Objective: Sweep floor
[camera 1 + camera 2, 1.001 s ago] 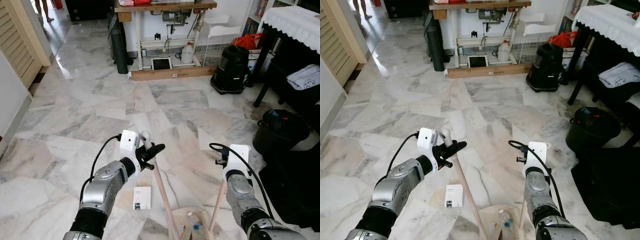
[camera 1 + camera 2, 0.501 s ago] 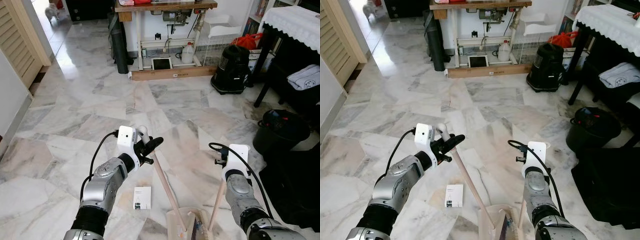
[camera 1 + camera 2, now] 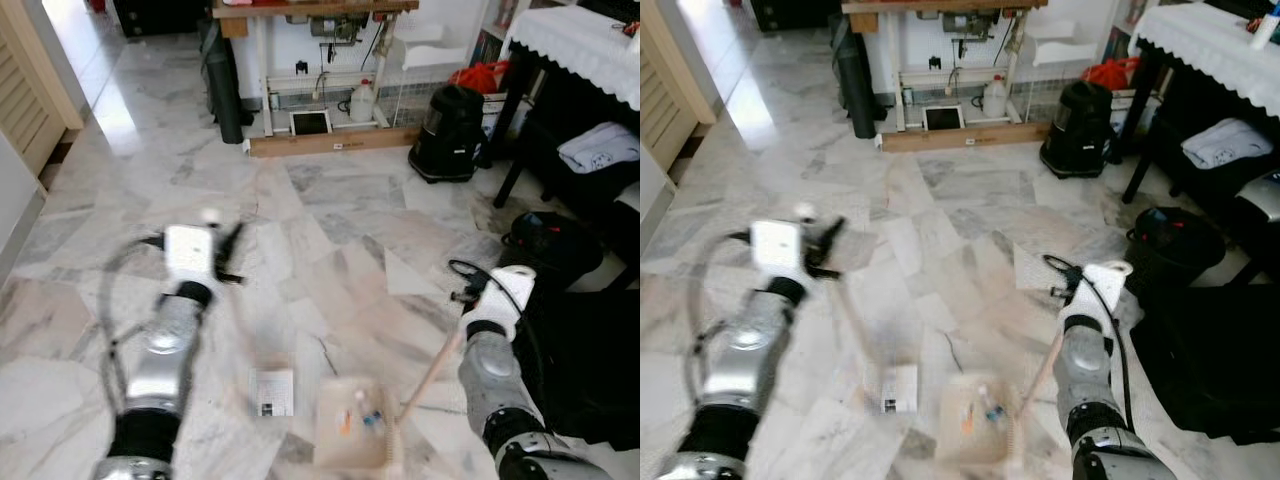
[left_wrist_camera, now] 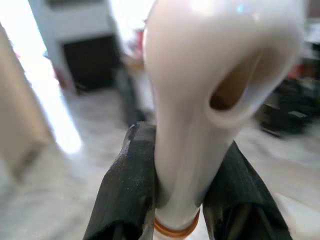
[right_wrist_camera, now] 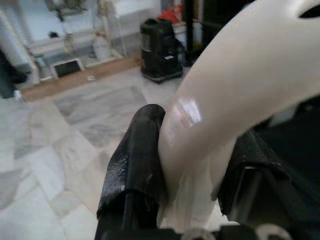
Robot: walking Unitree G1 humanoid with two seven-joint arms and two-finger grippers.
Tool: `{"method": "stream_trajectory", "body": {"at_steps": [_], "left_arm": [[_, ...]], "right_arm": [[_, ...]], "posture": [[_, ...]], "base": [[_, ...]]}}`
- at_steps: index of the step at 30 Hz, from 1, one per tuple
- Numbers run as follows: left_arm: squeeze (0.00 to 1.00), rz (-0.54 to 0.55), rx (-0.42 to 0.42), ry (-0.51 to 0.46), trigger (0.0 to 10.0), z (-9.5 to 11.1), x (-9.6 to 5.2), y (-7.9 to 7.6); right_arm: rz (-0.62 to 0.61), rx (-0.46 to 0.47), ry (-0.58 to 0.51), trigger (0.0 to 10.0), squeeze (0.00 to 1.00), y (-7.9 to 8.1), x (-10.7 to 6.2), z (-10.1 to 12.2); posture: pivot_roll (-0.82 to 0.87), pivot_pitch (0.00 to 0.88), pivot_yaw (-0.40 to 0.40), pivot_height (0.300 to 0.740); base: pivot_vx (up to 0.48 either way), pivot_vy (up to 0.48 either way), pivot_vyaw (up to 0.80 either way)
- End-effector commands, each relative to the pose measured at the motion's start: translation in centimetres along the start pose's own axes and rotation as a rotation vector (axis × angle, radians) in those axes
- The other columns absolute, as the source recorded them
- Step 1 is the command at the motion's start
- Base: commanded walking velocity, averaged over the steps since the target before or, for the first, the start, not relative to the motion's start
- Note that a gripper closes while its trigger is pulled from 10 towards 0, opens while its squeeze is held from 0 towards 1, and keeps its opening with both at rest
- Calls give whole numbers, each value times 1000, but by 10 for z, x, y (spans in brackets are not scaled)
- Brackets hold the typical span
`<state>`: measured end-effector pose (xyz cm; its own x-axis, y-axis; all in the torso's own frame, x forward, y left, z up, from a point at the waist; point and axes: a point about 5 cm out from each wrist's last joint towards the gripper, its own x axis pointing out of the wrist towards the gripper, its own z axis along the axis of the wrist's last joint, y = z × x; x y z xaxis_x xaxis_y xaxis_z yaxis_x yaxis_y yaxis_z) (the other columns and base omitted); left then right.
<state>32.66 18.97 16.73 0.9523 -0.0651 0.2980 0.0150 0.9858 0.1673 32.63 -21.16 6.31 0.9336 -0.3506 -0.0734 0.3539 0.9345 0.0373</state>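
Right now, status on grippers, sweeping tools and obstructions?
Left gripper shut on broom handle. Right gripper shut on dustpan handle. Dustpan on floor holding litter. White card lies beside it.

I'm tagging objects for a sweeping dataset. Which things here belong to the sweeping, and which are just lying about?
Job:
- dustpan holding scraps
- dustpan handle, gripped by right gripper
- broom handle, gripped by left gripper
- white card on floor

Lying about:
- black vacuum
- black bin
- white jug
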Motion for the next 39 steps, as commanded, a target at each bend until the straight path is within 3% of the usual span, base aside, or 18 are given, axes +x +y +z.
{"method": "stream_trajectory", "body": {"at_steps": [1, 5, 14, 27, 36, 39], "left_arm": [[0, -38, -66, -35, 10000, 7, 5, -14], [0, -21, -50, -76, 10000, 9, 6, -15], [0, -44, -10, -47, 10000, -4, -4, -24], [0, -60, 2, -31, 10000, -11, -6, -23], [0, -80, -5, -21, 10000, -13, -7, -25], [0, -81, -6, -18, 10000, -14, -8, -26]], "right_arm": [[20, 21, -71, 10000, 0, 9, 5, 15], [20, 25, -73, 10000, 0, 9, 4, 14], [8, 37, -98, 10000, 0, 8, 3, 18], [-20, 187, -157, 10000, 0, 15, 0, 27], [-30, 232, -152, 10000, 0, 15, -2, 26], [-43, 290, -142, 10000, 0, 14, -2, 25]], "posture": [[36, 0, -10, 740], [39, 0, -9, 740], [33, 0, -9, 740], [36, 0, -3, 740], [37, 0, 1, 740], [36, 0, 0, 740]], "base": [[0, 0, 0], [0, 0, 0], [0, 0, 0], [0, 0, 0], [0, 0, 0], [0, 0, 0]]}}
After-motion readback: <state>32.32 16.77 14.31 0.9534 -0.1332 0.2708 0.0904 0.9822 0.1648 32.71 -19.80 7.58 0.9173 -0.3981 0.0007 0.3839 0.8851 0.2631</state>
